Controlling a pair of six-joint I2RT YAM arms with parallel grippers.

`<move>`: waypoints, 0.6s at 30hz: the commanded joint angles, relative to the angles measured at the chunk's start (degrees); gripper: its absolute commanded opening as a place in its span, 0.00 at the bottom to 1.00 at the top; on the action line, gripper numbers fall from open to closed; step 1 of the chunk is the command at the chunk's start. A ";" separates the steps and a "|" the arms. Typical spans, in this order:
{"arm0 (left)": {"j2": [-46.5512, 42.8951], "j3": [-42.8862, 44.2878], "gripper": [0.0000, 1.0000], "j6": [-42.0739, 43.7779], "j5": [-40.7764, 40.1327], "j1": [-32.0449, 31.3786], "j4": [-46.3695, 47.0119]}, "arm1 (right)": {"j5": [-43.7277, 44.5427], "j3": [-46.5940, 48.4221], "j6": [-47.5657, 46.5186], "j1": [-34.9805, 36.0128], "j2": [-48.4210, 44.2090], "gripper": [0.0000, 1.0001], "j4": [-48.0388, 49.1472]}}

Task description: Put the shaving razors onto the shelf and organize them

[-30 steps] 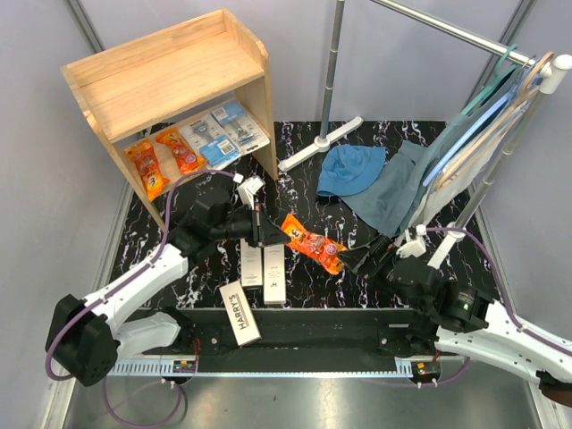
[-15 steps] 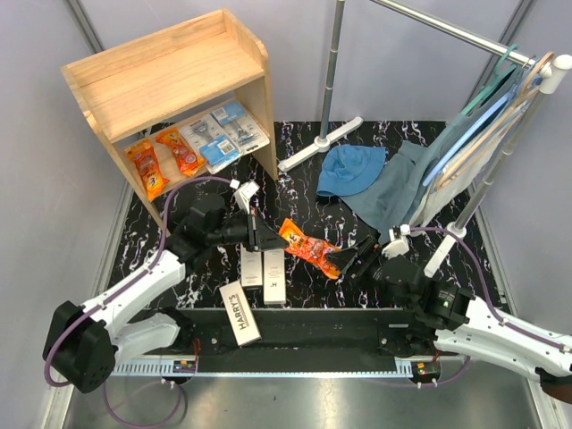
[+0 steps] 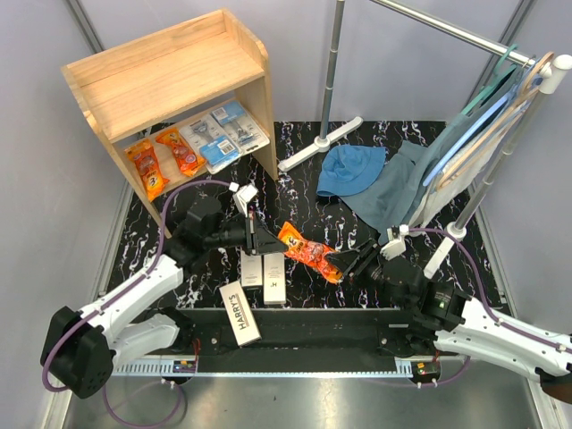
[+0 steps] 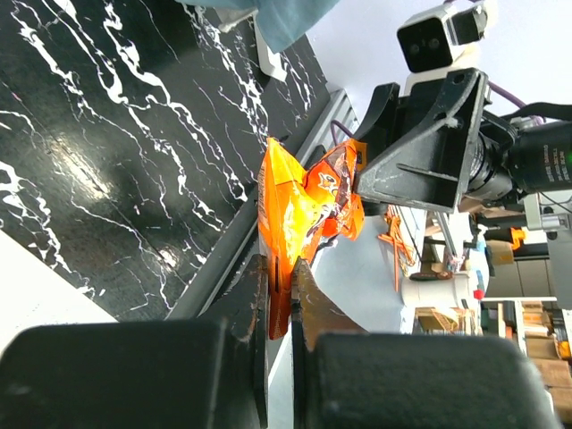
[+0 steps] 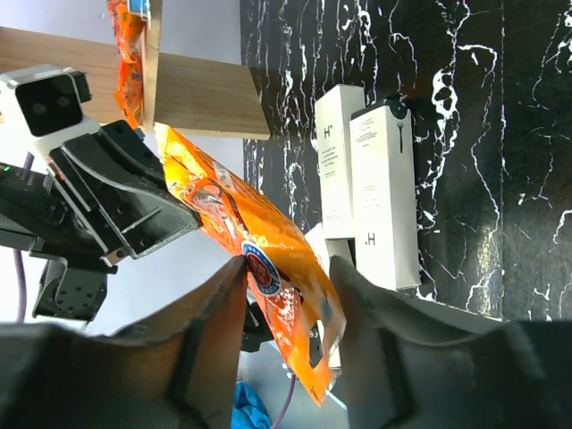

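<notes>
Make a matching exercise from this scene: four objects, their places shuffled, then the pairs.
1. shiny orange pack between the arms
2. flat blue-and-clear blister packs
3. long white box reading HARRY'S
4. blue fabric hat

A. lower level of the light-wood shelf
B. black marble table, beside the metal rack's base
C. pinched in the left gripper
D. table's near edge, askew

Pairs: 1-C, 2-A, 3-D, 4-B

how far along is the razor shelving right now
Done: two shiny orange packs and the flat blue-and-clear blister packs lie on the lower level of the light-wood shelf. In hand: a third orange pack, pinched at one end by the left gripper, with the right gripper straddling its other end; a firm grip there is unclear. Left: three long white Harry's boxes on the black marbled table.
</notes>
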 commanded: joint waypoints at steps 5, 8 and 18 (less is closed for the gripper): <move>-2.08 -1.51 0.00 -0.88 2.31 0.26 3.89 | 0.31 -1.68 -0.53 -0.32 -1.67 0.25 3.50; -2.25 -1.69 0.00 -0.71 1.52 0.17 3.28 | 0.30 -1.86 -0.62 -0.32 -2.03 0.17 3.59; -2.95 0.77 0.34 3.42 -1.47 0.26 -2.60 | -0.13 -1.68 -1.76 -0.32 -2.55 0.10 3.50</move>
